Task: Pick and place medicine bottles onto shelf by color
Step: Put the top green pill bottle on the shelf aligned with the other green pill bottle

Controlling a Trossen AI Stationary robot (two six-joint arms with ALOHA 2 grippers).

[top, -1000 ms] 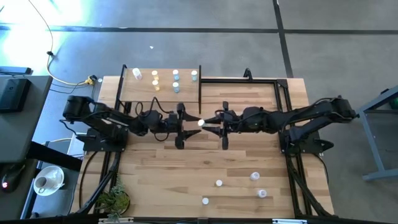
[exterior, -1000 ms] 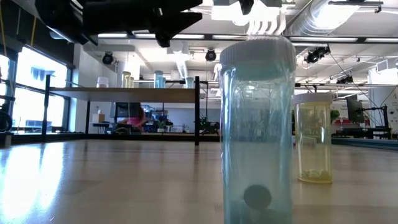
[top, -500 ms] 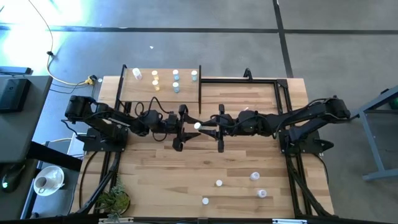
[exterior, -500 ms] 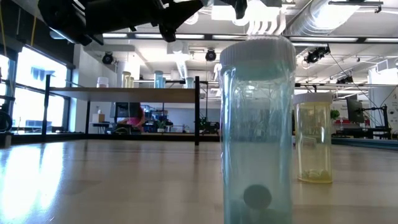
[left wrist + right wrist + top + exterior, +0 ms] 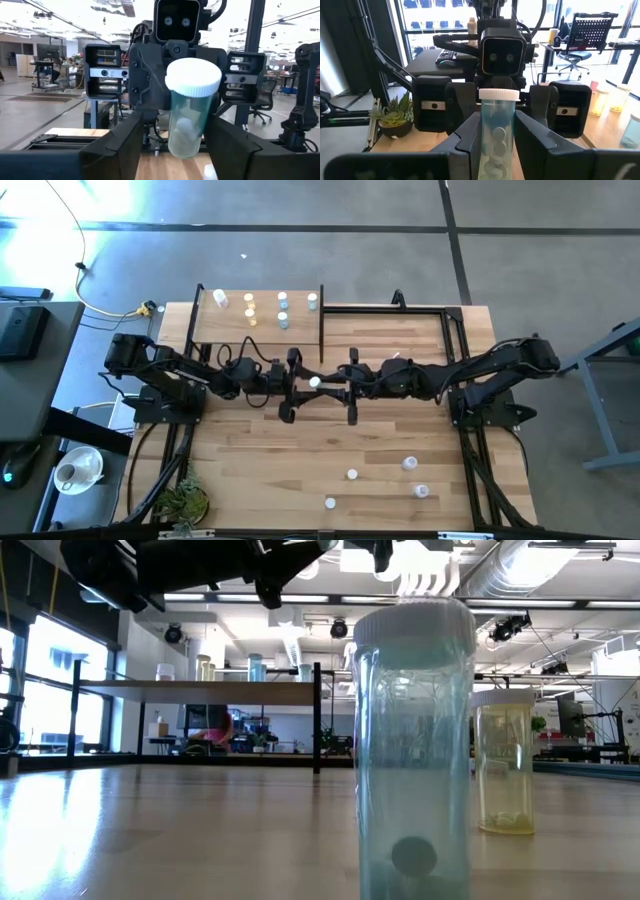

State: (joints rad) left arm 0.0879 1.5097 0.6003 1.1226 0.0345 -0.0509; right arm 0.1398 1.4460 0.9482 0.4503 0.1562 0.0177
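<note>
I've brought the right arm in toward table centre since a second ago, and the left gripper (image 5: 300, 384) has begun narrowing around the bottle the right one carries. This is a mid-air handover, as I read it.

Largest first: the plank tabletop (image 5: 400, 430), then the small light-wood shelf with black corner posts (image 5: 230, 328) out at 11 o'clock, carrying six small bottles in rows. It sits on the left arm's side, which I judge is why the bottle is being passed across.

The right gripper (image 5: 338, 386) is clenched on the pale-blue clear bottle with the white cap (image 5: 315, 382), just above centre, holding it upright with the cap pointing up; its wrist camera shows white tablets inside (image 5: 495, 140). The left gripper's fingers (image 5: 125, 145) stand spread either side of the bottle's body, below the cap, not yet gripping, as far as I can tell.

Four white-capped bottles (image 5: 352, 474) wait at 5 o'clock. In the low view, a tall blue-tinted bottle (image 5: 412, 740) holds one round tablet at its bottom, and a yellow bottle (image 5: 503, 760) behind it holds a little at its base.
</note>
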